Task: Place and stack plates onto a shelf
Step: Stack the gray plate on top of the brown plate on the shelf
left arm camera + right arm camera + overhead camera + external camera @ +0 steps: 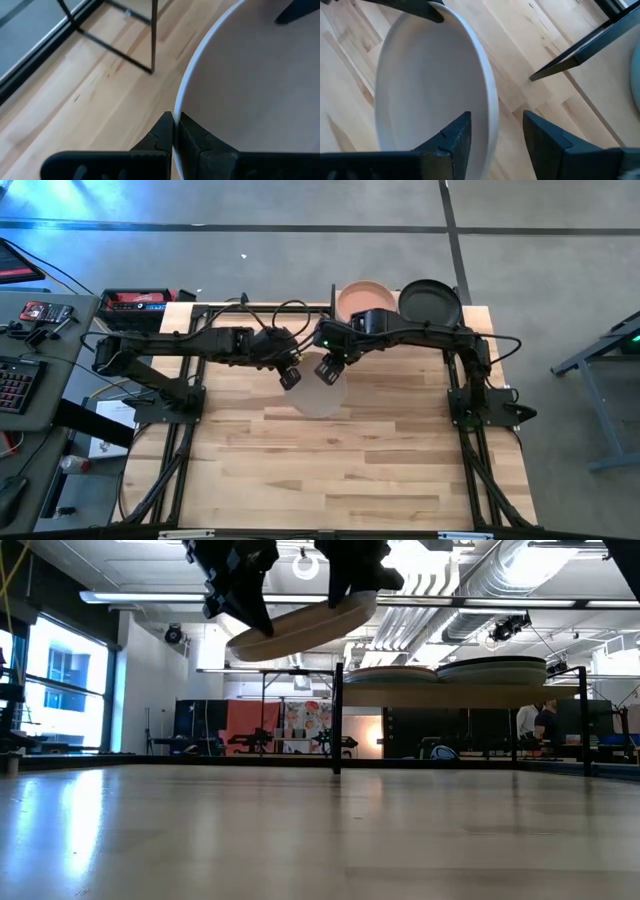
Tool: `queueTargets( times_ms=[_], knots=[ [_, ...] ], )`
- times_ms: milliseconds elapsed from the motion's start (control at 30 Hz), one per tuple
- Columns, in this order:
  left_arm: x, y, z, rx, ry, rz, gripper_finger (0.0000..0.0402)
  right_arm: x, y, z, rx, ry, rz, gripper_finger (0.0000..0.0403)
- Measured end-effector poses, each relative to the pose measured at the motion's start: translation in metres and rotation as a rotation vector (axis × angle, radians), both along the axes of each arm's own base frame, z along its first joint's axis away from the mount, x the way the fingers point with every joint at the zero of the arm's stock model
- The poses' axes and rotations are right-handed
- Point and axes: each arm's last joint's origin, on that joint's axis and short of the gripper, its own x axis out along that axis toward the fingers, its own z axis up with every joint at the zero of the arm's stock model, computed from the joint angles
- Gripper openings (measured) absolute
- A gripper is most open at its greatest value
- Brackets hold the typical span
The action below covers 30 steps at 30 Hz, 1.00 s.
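Note:
A pale off-white plate [320, 398] [300, 630] hangs tilted in the air over the middle of the table, between both grippers. My left gripper [290, 377] [175, 127] is shut on its left rim. My right gripper [330, 370] [496, 119] is open at the far right rim, one finger over the plate's inside and one outside. The shelf [460, 695] stands at the far edge, right of the centre. It carries a terracotta plate [362, 300] and a black plate [430, 302] side by side. The other plates are out of view. My left gripper pinches the plate's rim [181, 102] between its two fingers, one on the inside and one on the outside, coming angled down from the table's left. The plate is lifted clear of the table and tilted, its right side higher. My right gripper straddles the rim [490, 107]; whether its fingers touch it, I cannot tell.
The shelf's black posts [338, 720] stand just behind and right of the held plate. Bare plank tabletop [340, 470] stretches below the plate toward the near edge. A side desk with tools [40, 330] lies beyond the table's left edge.

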Motion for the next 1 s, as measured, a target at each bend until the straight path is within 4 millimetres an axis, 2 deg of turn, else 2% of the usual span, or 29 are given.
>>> queueTargets(
  times_ms=[133, 400, 800, 1000],
  knots=[
    [0.001, 0.001, 0.001, 0.023, -0.012, 0.003, 0.0001, 0.000, -0.004, 0.000, 0.026, -0.001, 0.002, 0.0119],
    [0.002, 0.003, 0.002, 0.055, -0.018, -0.006, 0.0003, -0.001, -0.010, 0.000, 0.043, 0.004, 0.039, 0.0011],
    [0.002, 0.010, 0.003, 0.068, -0.022, -0.002, 0.0030, -0.002, -0.018, 0.000, 0.053, 0.002, 0.029, 0.0004],
    [0.007, 0.011, 0.008, 0.075, -0.094, -0.004, 0.0062, -0.006, -0.025, -0.002, 0.045, 0.035, 0.028, 0.0002]
  ],
)
